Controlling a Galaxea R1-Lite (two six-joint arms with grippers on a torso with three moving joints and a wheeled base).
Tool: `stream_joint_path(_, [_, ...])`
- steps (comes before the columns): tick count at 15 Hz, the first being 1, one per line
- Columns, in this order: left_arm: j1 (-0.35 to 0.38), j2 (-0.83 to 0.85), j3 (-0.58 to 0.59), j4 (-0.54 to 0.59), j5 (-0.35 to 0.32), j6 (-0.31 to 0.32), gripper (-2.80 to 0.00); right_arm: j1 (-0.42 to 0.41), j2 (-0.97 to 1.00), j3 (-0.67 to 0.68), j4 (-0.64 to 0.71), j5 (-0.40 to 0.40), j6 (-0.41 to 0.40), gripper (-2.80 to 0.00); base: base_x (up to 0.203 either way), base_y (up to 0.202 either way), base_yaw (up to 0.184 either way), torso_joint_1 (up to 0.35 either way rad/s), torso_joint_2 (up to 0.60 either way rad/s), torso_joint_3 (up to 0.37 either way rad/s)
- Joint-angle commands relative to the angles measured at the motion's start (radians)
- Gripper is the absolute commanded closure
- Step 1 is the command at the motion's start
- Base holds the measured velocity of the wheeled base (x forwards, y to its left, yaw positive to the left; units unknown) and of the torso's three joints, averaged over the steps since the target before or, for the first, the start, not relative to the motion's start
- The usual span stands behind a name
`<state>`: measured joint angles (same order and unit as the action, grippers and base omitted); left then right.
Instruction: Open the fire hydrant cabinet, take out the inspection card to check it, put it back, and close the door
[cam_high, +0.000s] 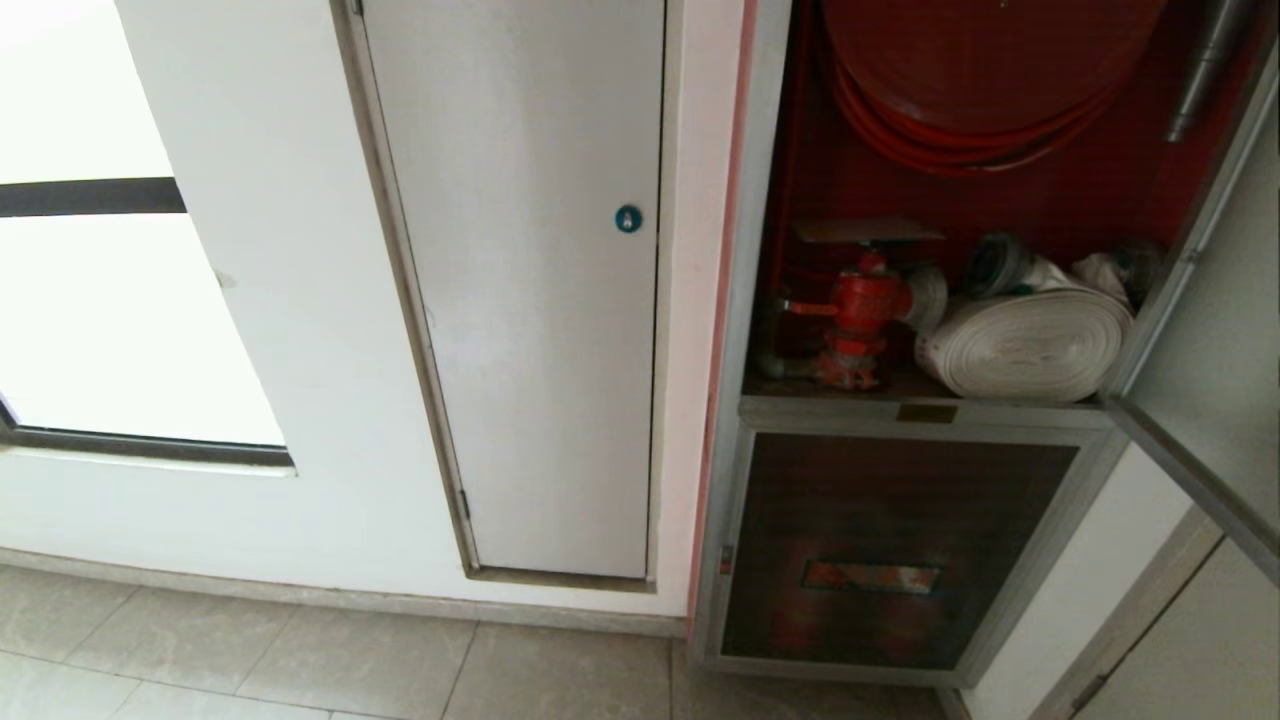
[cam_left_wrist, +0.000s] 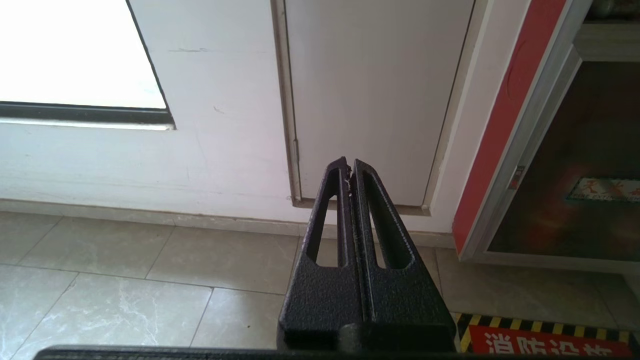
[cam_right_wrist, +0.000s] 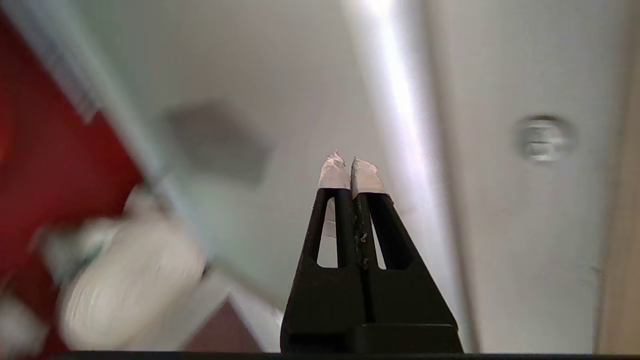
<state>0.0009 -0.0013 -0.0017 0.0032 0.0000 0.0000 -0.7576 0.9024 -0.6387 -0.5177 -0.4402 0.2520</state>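
Cabinet first: the fire hydrant cabinet fills the head view from twelve round to four o'clock, its red interior exposed. The door stands swung out at three o'clock, showing its pale inner face. Inside, the red hose reel hangs at one o'clock, the white rolled hose lies on the shelf below it, and the red valve stands just beside the roll. The inspection card is not clearly visible; a flat sheet above the valve could be it, but that cannot be told. So opening looks done, and fetching the card is the step in hand. The right gripper is clenched on nothing, pointing at the door's inner face with the hose roll off to eight o'clock. The left gripper is also clenched and empty, parked low toward the white panel. The next move calls for locating the card, parting the right fingers and reaching in.
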Motion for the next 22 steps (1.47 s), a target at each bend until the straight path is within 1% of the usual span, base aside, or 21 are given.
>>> stream_joint_path(1, [0.000, 0.001, 0.000, 0.000, 0.000, 0.000, 0.00, -0.077, 0.019, -0.004, -0.024, 0.001, 0.040, 0.00, 0.000, 0.000, 0.000, 0.000, 0.00, 0.000])
stream_joint_path(3, [0.001, 0.001, 0.000, 0.000, 0.000, 0.000, 0.00, -0.150, 0.044, -0.003, -0.069, 0.011, 0.084, 0.00, 0.000, 0.000, 0.000, 0.000, 0.00, 0.000])
stream_joint_path(4, [0.001, 0.001, 0.000, 0.000, 0.000, 0.000, 0.00, -0.188, 0.052, -0.004, -0.078, 0.029, 0.102, 0.00, 0.000, 0.000, 0.000, 0.000, 0.00, 0.000])
stream_joint_path(8, [0.001, 0.000, 0.000, 0.000, 0.000, 0.000, 0.00, -0.340, 0.098, 0.008, -0.091, 0.150, 0.183, 0.00, 0.000, 0.000, 0.000, 0.000, 0.00, 0.000])
stream_joint_path(12, [0.001, 0.000, 0.000, 0.000, 0.000, 0.000, 0.00, -0.464, 0.172, 0.078, -0.242, 0.263, 0.204, 0.00, 0.000, 0.000, 0.000, 0.000, 0.00, 0.000])
stream_joint_path(14, [0.001, 0.001, 0.000, 0.000, 0.000, 0.000, 0.00, -0.520, 0.184, 0.084, -0.267, 0.305, 0.222, 0.00, 0.000, 0.000, 0.000, 0.000, 0.00, 0.000])
stream_joint_path(15, [0.001, 0.000, 0.000, 0.000, 0.000, 0.000, 0.00, -0.549, 0.186, 0.084, -0.271, 0.347, 0.244, 0.00, 0.000, 0.000, 0.000, 0.000, 0.00, 0.000])
stream_joint_path(16, [0.000, 0.000, 0.000, 0.000, 0.000, 0.000, 0.00, -0.565, 0.195, 0.083, -0.272, 0.384, 0.252, 0.00, 0.000, 0.000, 0.000, 0.000, 0.00, 0.000])
stream_joint_path(19, [0.000, 0.001, 0.000, 0.000, 0.000, 0.000, 0.00, -0.575, 0.253, 0.062, -0.276, 0.409, 0.254, 0.00, 0.000, 0.000, 0.000, 0.000, 0.00, 0.000])
stream_joint_path(22, [0.001, 0.001, 0.000, 0.000, 0.000, 0.000, 0.00, -0.574, 0.294, 0.034, -0.277, 0.460, 0.251, 0.00, 0.000, 0.000, 0.000, 0.000, 0.00, 0.000])
